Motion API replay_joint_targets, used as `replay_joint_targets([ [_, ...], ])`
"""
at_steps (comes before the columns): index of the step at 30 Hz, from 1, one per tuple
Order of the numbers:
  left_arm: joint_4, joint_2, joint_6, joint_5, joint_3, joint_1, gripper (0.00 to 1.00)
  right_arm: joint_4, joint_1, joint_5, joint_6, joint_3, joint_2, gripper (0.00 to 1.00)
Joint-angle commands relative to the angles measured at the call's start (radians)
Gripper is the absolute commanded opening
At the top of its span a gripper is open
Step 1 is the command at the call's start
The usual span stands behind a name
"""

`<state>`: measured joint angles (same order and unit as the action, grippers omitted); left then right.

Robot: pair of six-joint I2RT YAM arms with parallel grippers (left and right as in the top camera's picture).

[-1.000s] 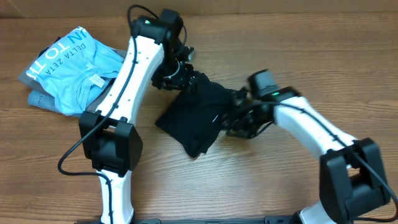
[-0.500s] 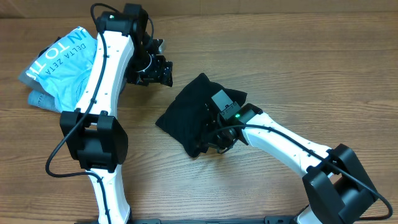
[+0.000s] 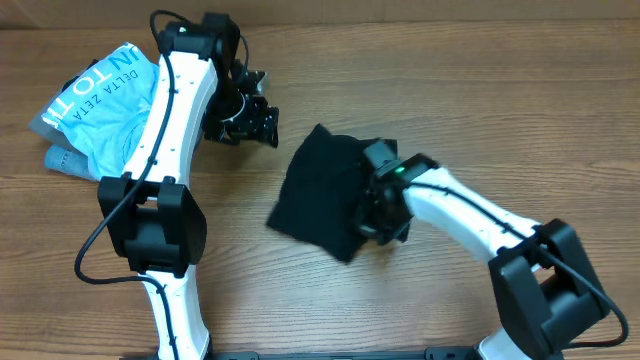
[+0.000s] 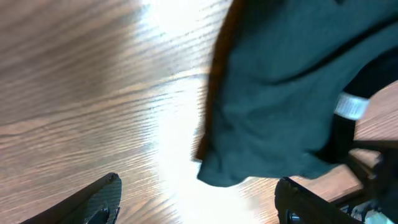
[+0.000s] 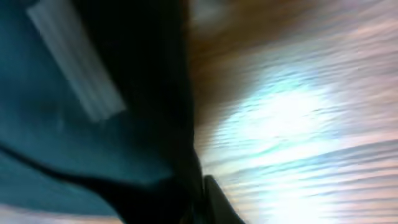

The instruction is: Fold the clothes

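Bright, even light from above falls on the wooden bench (image 3: 480, 90) in the overhead view, sharp except for the blurred right tool and clothes, with only faint, soft shadows. The clothes (image 3: 320, 195) read as a flat black patch with almost no detail. In the left wrist view a white glare washes out the wood grain, and the left tool (image 4: 199, 182) shows its fingers (image 4: 99, 200) dark and out of focus. The right wrist view is heavily blurred: the white label (image 5: 78, 68) is smeared, and glare lies pale on the wood.
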<state>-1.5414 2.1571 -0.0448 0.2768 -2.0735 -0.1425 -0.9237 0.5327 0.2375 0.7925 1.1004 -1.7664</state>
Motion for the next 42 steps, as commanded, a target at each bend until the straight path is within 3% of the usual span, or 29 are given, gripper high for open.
replay_joint_targets([
  [1, 0.018, -0.012, -0.027, 0.019, 0.08, -0.004, 0.8, -0.002, -0.053, 0.037, -0.095, 0.013, 0.001, 0.41],
  [6, 0.096, -0.012, -0.032, 0.113, 0.193, -0.004, 0.77, -0.015, -0.107, 0.045, -0.151, 0.014, 0.024, 0.38],
  [12, 0.27, -0.012, -0.1, 0.265, 0.352, -0.013, 0.72, 0.001, -0.132, 0.193, -0.398, 0.014, 0.112, 0.35],
  [16, 0.362, -0.012, -0.113, 0.327, 0.389, -0.016, 0.65, -0.034, -0.091, 0.201, -0.409, 0.01, 0.114, 0.46],
  [22, 0.528, -0.012, -0.104, 0.353, 0.389, -0.015, 0.66, -0.027, 0.002, 0.138, -0.318, -0.045, 0.076, 0.53],
  [24, 0.578, -0.012, -0.105, 0.353, 0.389, -0.017, 0.68, -0.024, 0.015, 0.13, -0.283, -0.056, 0.056, 0.45],
  [27, 0.644, -0.012, -0.105, 0.353, 0.39, -0.034, 0.72, -0.014, 0.02, 0.106, -0.231, -0.061, 0.019, 0.15],
  [31, 0.703, -0.012, -0.106, 0.349, 0.39, -0.063, 0.69, -0.017, 0.011, 0.057, -0.167, -0.061, 0.003, 0.04],
  [38, 0.768, 0.012, -0.109, 0.221, 0.391, -0.114, 0.52, -0.045, 0.002, 0.051, -0.159, -0.06, 0.003, 0.04],
  [42, 0.814, 0.042, -0.058, 0.14, 0.405, -0.125, 0.2, -0.067, -0.001, 0.045, -0.16, -0.06, 0.003, 0.04],
])
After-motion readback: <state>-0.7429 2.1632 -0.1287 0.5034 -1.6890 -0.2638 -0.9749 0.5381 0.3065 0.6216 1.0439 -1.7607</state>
